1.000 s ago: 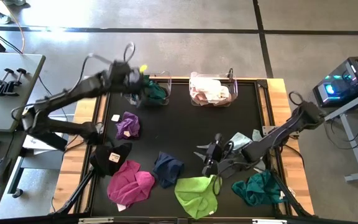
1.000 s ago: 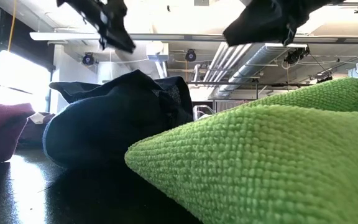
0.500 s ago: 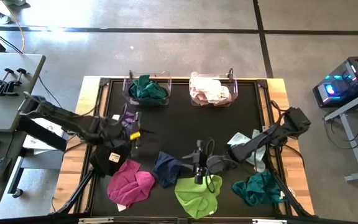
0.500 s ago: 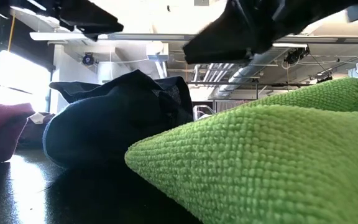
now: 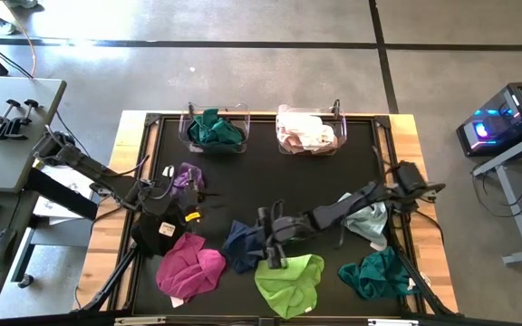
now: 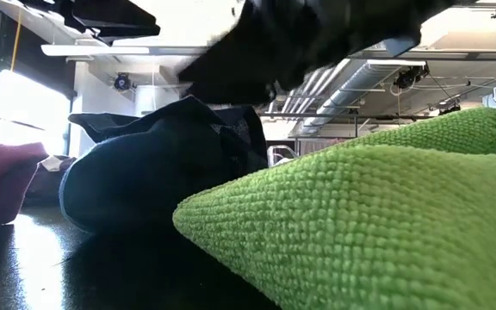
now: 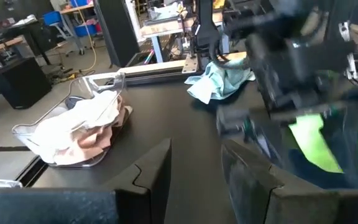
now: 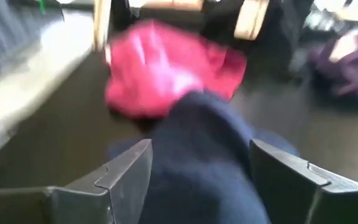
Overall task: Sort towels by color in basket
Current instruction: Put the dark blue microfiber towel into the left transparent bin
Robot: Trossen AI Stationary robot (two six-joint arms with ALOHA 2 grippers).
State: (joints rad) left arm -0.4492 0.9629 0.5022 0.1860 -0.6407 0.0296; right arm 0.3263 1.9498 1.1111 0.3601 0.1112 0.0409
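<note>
Right hand (image 5: 270,243) with fingers wide apart over the navy towel (image 5: 242,244), left hand (image 5: 191,195) partly parted and empty beside the purple towel (image 5: 186,177), black surface (image 5: 270,186)

Two bins (image 5: 214,129) (image 5: 307,129) holding towels sit at the counter's (image 5: 270,181) upper edge in the high view. Loose towels (image 5: 191,270) (image 5: 287,282) (image 5: 381,274) line its lower edge; the right hand (image 5: 272,244) hovers above one (image 5: 244,244) between them.

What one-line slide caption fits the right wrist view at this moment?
Right gripper, fingers spread wide, closing in on the navy towel, with the magenta towel just beyond.
</note>
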